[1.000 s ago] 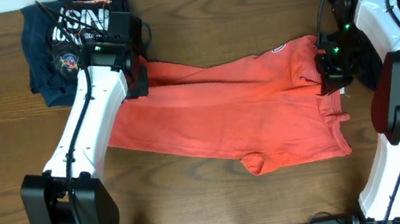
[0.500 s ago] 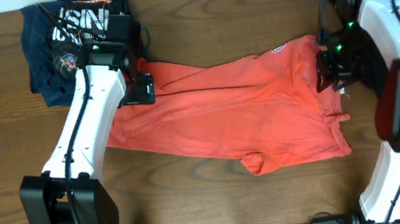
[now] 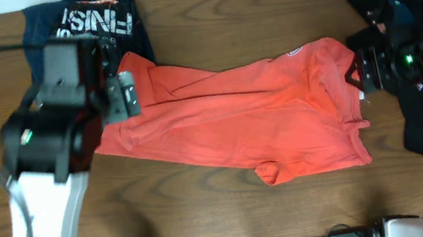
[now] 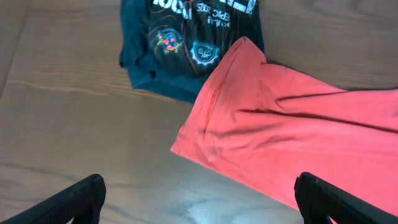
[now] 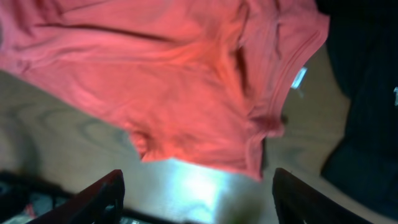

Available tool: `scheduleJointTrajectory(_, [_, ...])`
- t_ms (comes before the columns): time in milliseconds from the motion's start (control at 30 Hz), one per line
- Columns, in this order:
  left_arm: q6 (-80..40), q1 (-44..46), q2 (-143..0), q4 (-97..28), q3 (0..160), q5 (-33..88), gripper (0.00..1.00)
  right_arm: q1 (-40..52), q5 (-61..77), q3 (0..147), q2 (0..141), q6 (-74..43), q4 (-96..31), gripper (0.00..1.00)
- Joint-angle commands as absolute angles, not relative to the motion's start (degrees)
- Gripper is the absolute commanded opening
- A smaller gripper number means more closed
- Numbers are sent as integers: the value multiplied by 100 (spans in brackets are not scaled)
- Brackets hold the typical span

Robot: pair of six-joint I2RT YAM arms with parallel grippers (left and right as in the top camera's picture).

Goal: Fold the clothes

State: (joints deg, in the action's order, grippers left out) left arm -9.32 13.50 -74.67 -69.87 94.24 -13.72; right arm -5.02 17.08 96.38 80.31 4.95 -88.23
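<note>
— If you go for the red shirt (image 3: 237, 118) from here, expect it to be light and limp. It will likely sag and drag across the table (image 3: 210, 213) rather than hold a shape. I'd pinch through a corner or a doubled edge, not the loose middle.

— Where does it lie from my jaws?

— Your left gripper (image 3: 120, 97) hangs with its jaws spread wide and nothing in them. The hem corner (image 4: 180, 146) lies flat below and just ahead of them, with the dark blue printed shirt (image 4: 186, 43) beyond it. Your right gripper (image 3: 359, 76) is also parted and empty. The collar (image 5: 287, 73) and its white tag (image 5: 299, 77) lie below and ahead, toward the right-hand finger, beside the black garment (image 5: 367, 106).

— So neither touches the cloth?

— Neither, judging from your two wrist views.
</note>
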Motion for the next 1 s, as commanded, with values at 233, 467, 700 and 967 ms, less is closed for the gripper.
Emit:
scheduleJointTrajectory(233, [-1719,895,-7540,-7926,8978,-1389,98,434,1535,8042,6943,-937,-8613,72])
scheduleJointTrajectory(467, [-1844,30,-7557,-7419,7811,-849,98,1719,1400,6130,6899,-2132,-7343,72])
scheduleJointTrajectory(700, [-1629,-121,-7837,-5920,6545,-593,98,2646,1033,4794,7262,-3347,-6173,69])
scheduleJointTrajectory(967, [-1288,-128,-8995,-5057,6049,-574,98,2853,1096,4136,7518,-3769,-5776,66])
